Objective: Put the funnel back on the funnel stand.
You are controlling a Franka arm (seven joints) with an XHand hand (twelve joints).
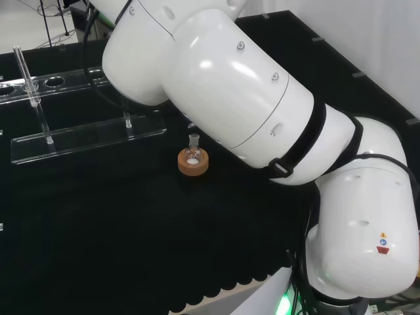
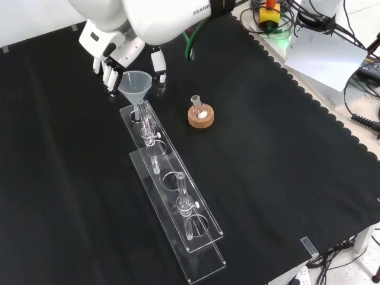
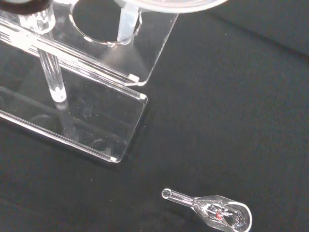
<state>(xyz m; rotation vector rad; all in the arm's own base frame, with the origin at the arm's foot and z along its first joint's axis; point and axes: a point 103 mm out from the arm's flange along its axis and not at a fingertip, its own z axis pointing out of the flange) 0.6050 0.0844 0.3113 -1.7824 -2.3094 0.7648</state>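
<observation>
In the front view the clear funnel (image 2: 135,82) hangs upright over the far end of the clear acrylic funnel stand (image 2: 202,228). Its stem reaches down towards the stand's end hole. The hand (image 2: 114,54) comes in from above, with fingers (image 2: 110,77) on the left of the funnel's rim and the thumb (image 2: 159,66) on its right, clear of the rim. The wrist view has the funnel's rim (image 3: 169,4) and stem (image 3: 127,24) close up, the stem's tip just above the edge of the hole of the stand's top plate (image 3: 154,43). In the head view the arm's links hide the hand, and the stand (image 1: 85,136) lies at the left.
Two glass pieces (image 2: 148,135) (image 2: 184,202) stand in the stand's other holes. A small flask on a cork ring (image 2: 200,114) (image 1: 193,161) sits just right of the stand's far end in the front view. A small clear glass piece (image 3: 217,212) lies on the cloth.
</observation>
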